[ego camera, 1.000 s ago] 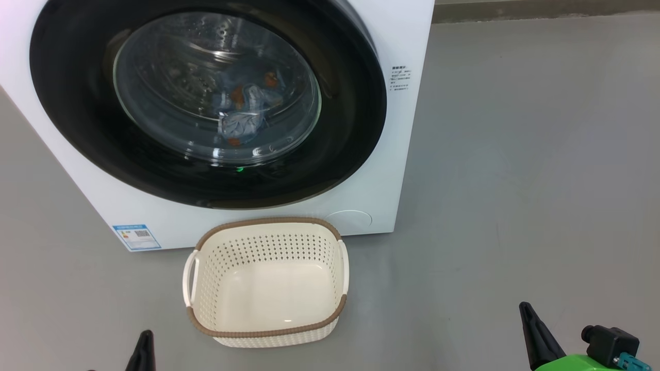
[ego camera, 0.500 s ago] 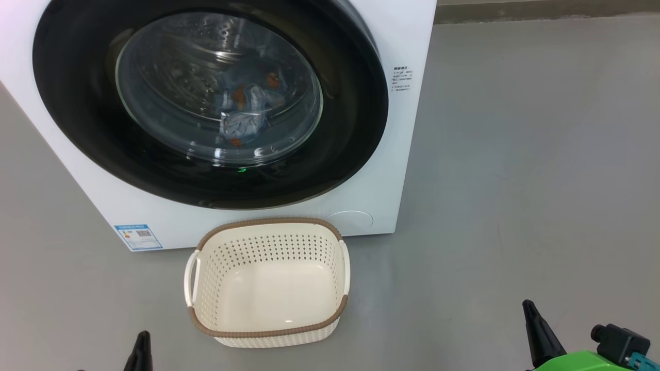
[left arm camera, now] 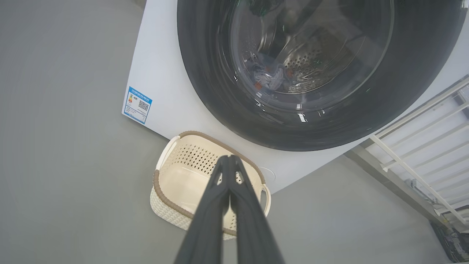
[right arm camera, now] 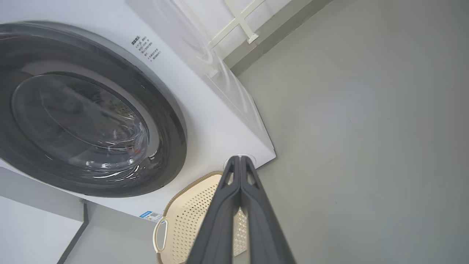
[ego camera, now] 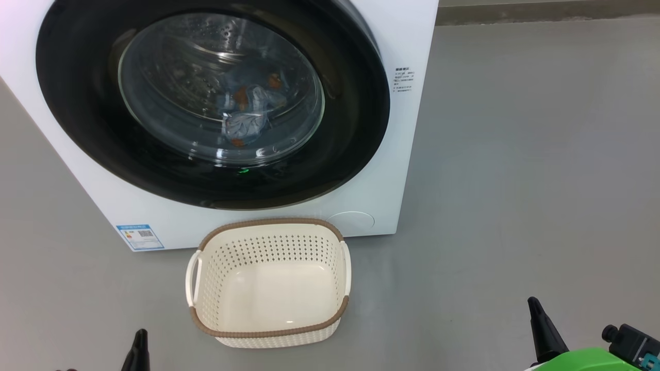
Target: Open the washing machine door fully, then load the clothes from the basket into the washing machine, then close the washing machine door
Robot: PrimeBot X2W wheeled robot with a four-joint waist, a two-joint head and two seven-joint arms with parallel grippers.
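Clothes (ego camera: 246, 116), light blue with orange-brown prints, lie bunched in the perforated steel drum, seen through the clear glass centre of the washing machine door (ego camera: 175, 93). That door, with its wide glossy black rim, sits shut flat against the front of the white washing machine (ego camera: 397, 154). A small blue label sticker (ego camera: 139, 236) marks the front's lower left corner. The basket (ego camera: 268, 332) stands upright on the grey floor (ego camera: 515, 206) just on the near side of the machine, below the door's bottom edge, its bare cream bottom showing. The left gripper (ego camera: 139, 340) hangs at the near left, apart from the basket, its two dark fingers pressed together on nothing. The right gripper (ego camera: 535, 309) hangs at the near right, well apart from the basket, its fingers likewise pressed together and holding nothing.
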